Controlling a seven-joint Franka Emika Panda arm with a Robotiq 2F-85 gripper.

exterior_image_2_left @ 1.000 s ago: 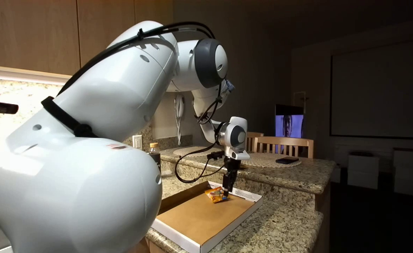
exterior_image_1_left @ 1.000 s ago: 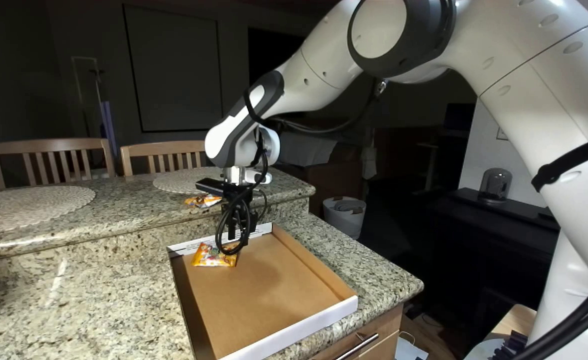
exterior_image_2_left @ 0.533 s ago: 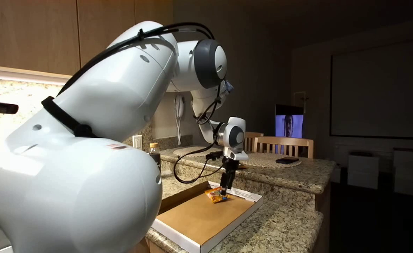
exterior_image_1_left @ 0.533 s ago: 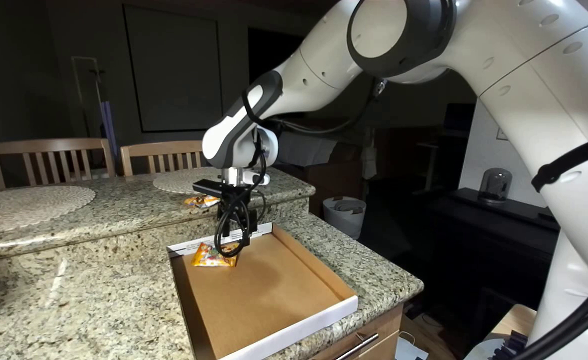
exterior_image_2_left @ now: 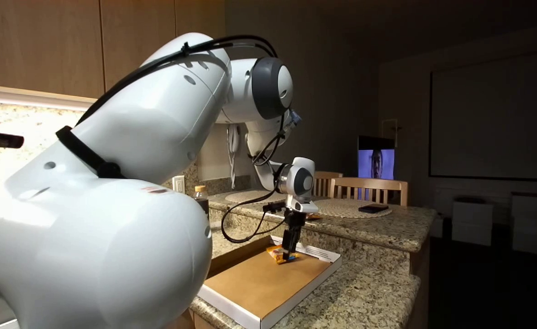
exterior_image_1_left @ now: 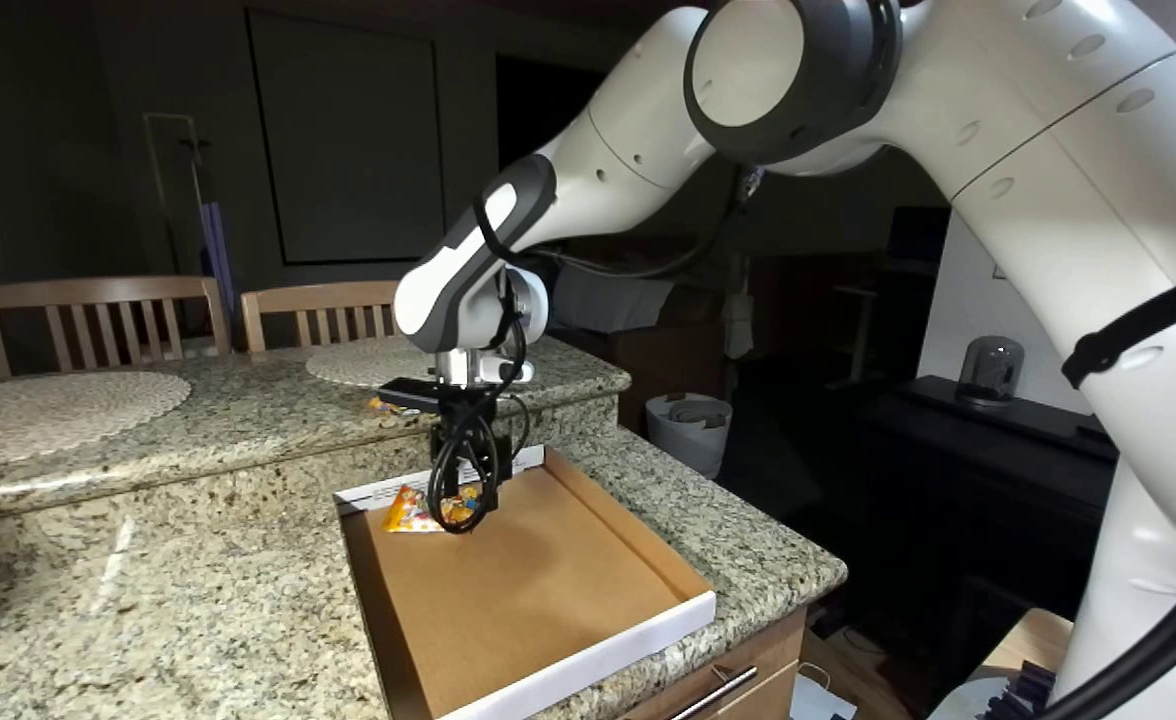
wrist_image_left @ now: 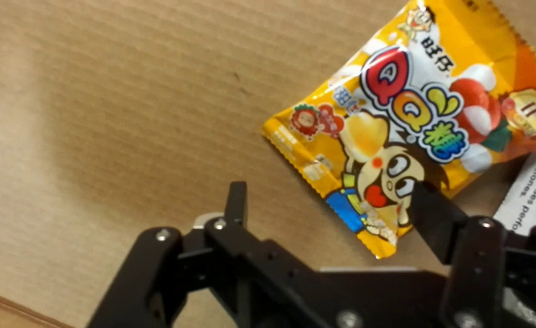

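An orange-yellow candy packet [wrist_image_left: 400,109] with cartoon print lies flat in a shallow cardboard tray [exterior_image_1_left: 548,600], near its far wall. The packet also shows in both exterior views [exterior_image_1_left: 406,512] [exterior_image_2_left: 275,252], partly hidden by the gripper and its cables. My gripper [wrist_image_left: 329,200] is open and empty, pointing down low over the packet. In the wrist view, one corner of the packet lies between the fingers [wrist_image_left: 237,200]. The right finger overlaps the packet's lower edge in the picture; I cannot tell whether it touches. A similar orange packet [exterior_image_1_left: 385,406] lies on the raised counter ledge, mostly hidden behind the gripper.
The tray has low white outer walls [exterior_image_2_left: 239,310]. Behind it rises a granite ledge [exterior_image_2_left: 369,228] with woven placemats [exterior_image_1_left: 58,410] and a dark phone [exterior_image_2_left: 373,208]. Wooden chairs [exterior_image_1_left: 98,310] stand behind the ledge. A dark bottle [exterior_image_2_left: 201,198] stands near the wall.
My gripper has moved down toward the packet and slightly to the left in both exterior views. The packet and the tray have not moved.
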